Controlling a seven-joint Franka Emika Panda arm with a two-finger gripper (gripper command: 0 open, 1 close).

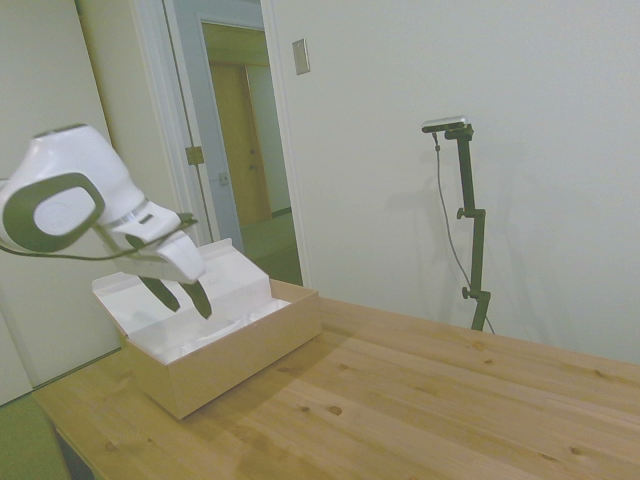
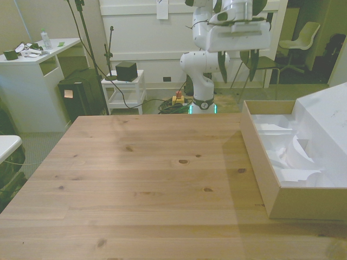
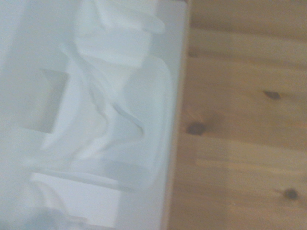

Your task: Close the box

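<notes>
The tool is hanging spread and empty above the open box, whose lid is standing up along the far long side, beyond it.

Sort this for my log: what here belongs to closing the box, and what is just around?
Part of the job:
- box, open
- its flap lid, raised
- claw, open, above the box

Just around:
- table
- white shelf cart
- chair

box on table (front view's right) | tool above box
</notes>
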